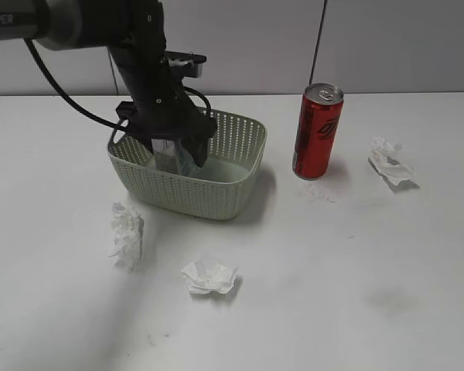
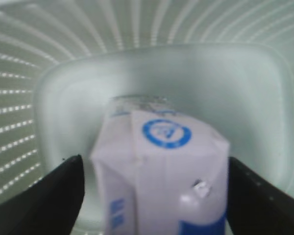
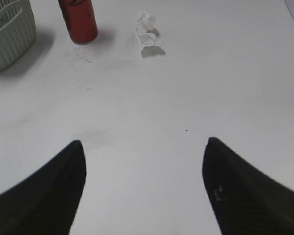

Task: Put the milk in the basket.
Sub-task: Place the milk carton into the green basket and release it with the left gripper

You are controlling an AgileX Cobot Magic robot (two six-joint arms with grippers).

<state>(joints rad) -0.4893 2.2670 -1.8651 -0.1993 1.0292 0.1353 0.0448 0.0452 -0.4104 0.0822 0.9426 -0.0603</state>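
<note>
Down in the basket point(image 1: 236, 193) at centre left of the exterior view, the left gripper point(image 1: 178, 147) has let go of the milk point(image 2: 161, 176), which rests on the floor. Best to rise clear of the walls. The right gripper point(image 3: 144, 171) waits spread, empty.

The exterior view slants down across the table point(image 1: 356, 309); the left wrist view peers closely into the basket point(image 2: 49, 58), which both others share
</note>
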